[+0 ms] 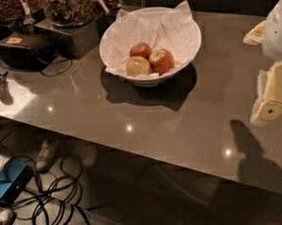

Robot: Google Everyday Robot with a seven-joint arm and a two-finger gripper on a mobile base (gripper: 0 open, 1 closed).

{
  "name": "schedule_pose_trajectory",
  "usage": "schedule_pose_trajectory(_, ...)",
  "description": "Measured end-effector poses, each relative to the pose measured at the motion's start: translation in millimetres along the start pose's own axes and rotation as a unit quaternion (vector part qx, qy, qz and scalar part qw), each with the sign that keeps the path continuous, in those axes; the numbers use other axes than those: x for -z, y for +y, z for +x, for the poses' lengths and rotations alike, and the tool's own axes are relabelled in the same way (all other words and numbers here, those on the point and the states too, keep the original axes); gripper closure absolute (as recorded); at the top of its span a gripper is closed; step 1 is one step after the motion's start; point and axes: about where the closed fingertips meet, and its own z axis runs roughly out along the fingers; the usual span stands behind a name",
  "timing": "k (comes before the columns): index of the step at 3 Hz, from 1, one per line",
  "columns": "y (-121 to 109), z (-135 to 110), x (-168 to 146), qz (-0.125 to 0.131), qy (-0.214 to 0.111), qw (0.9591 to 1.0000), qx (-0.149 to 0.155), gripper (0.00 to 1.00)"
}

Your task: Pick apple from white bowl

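The white bowl [149, 80] stands at the back middle of the glossy table, lined with crinkled white paper that sticks up past its rim. Three apples lie in it. The largest, red-orange apple [162, 60] with a pale patch near its stem is at the right. A pale yellow-green apple [137, 66] is at the front left, and a smaller dark red apple [140, 49] sits behind. My gripper [270, 106], white and yellowish, hangs at the right edge of the camera view, above the table and well to the right of the bowl, holding nothing that shows.
A dark box [24, 48] with a cable and jars of snacks [69, 9] stand at the back left. Under the table's front edge are tangled black cables [51, 199], a blue box [7, 183] and shoes [47, 155]. The arm's shadow [249, 146] falls on the table at the right.
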Motion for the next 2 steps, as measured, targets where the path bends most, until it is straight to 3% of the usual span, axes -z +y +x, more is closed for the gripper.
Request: schedule_pose_trajectory(2,-4.7,-4.2,0.5,-0.002,0.002,1.0,-0.005,0.0)
